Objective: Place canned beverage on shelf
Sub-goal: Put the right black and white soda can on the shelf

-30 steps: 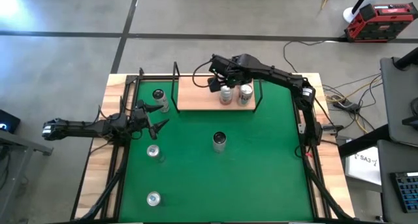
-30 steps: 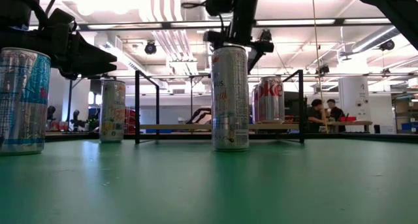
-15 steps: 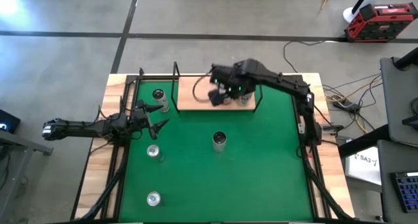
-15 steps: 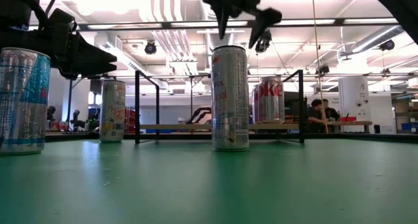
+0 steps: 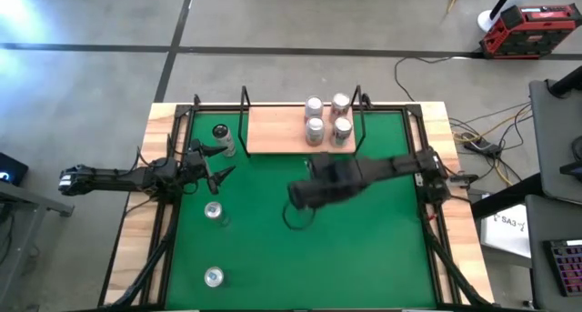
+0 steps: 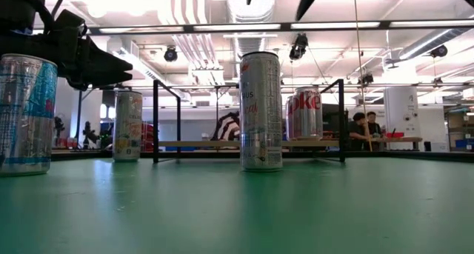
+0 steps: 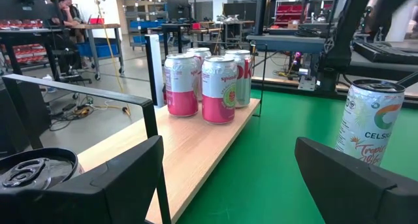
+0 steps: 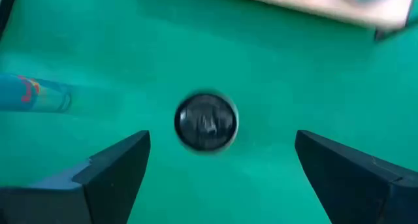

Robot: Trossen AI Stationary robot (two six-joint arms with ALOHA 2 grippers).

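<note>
- Grey concrete floor [image 5: 91, 85] with dark seams.
- Red toolbox [image 5: 530, 30] in the far corner.
- Ceiling light strips [image 6: 370, 24] glow beside white ducts [image 6: 252, 2].
- People [image 6: 368, 126] sit at distant workbenches.

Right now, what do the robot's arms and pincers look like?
Both arms are black and thin, built from jointed segments. The left pincer ends in two dark pointed fingers, flat and wedge-shaped seen close up. The right pincer has the same two dark angular fingers. Thin black cables run along the arms. No markings are readable.
</note>
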